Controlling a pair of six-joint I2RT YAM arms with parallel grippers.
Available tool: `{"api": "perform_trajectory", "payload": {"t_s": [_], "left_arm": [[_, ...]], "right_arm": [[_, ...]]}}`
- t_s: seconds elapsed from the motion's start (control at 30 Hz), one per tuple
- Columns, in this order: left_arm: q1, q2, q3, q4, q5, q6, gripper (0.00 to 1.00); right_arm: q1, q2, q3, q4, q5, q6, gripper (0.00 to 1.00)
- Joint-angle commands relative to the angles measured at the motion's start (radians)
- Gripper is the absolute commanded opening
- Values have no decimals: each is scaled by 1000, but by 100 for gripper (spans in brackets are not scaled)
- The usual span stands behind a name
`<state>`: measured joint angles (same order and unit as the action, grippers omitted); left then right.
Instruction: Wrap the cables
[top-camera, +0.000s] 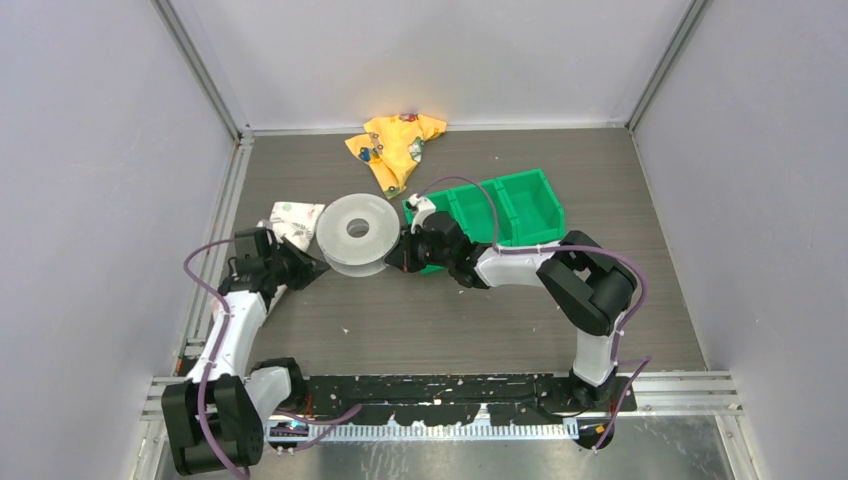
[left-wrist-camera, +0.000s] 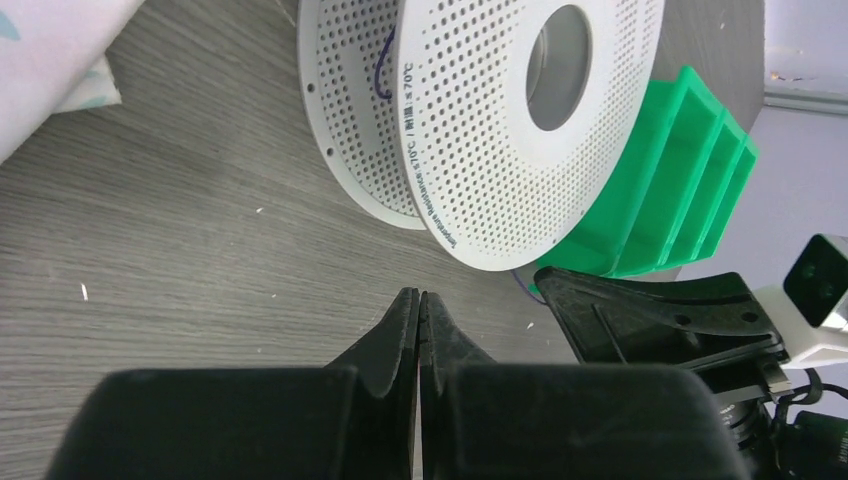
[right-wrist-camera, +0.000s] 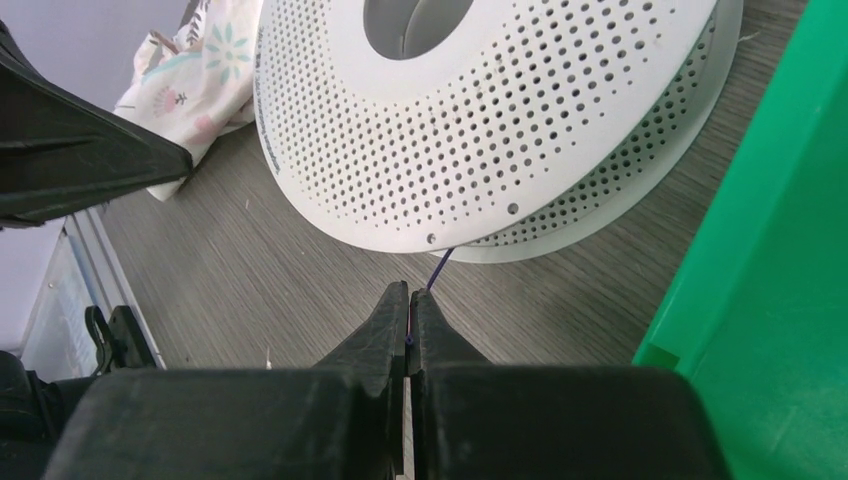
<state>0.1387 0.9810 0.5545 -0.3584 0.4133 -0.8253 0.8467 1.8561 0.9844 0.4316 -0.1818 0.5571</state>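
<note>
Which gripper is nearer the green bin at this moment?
Right. The right gripper, pinching the thin cable, sits right beside the green bin, between it and the spool. The left gripper is shut on the spool's far side, away from the bin.

a yellow cloth (top-camera: 395, 145), green bins (top-camera: 510, 205) and a floral cloth (top-camera: 295, 222) on the table (top-camera: 450, 320).

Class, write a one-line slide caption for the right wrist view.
Right gripper shut on a thin dark wire running from the white perforated plastic spool, beside a green plastic bin.

cable (right-wrist-camera: 437, 270) mostly hidden inside spool (right-wrist-camera: 450, 160), bin (right-wrist-camera: 770, 300) cropped
</note>
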Motion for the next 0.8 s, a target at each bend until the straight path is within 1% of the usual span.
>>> {"api": "perform_trajectory", "payload": {"t_s": [0.0,0.03,0.07,0.1,0.13,0.17,0.33,0.47,0.63,0.77], "left_arm": [[-1,13,13,-15,34,-5,1],[-2,10,11,-15,32,-6,1],[-2,4,8,-17,29,-6,1],[-1,-2,5,-16,24,-6,1],[-2,-5,5,-19,21,-6,1],[-2,-9,7,-21,19,-5,0],[-2,-6,43,-49,1,18,1],[-2,-5,110,-82,-17,41,1],[-1,2,199,-114,-27,65,0],[-13,7,256,-113,-36,94,1]], "right_arm": [[-2,-5,48,28,3,16,8],[-2,-6,49,23,10,16,15],[-2,-10,49,20,13,14,26],[-3,-14,49,15,19,14,35],[-2,-18,48,11,24,12,40],[-2,-20,48,7,27,12,43],[-2,-28,40,-5,37,7,47],[-2,-50,34,-24,54,-2,50],[-3,-141,35,-80,87,-36,51],[-2,-217,34,-176,124,-108,51]]}}
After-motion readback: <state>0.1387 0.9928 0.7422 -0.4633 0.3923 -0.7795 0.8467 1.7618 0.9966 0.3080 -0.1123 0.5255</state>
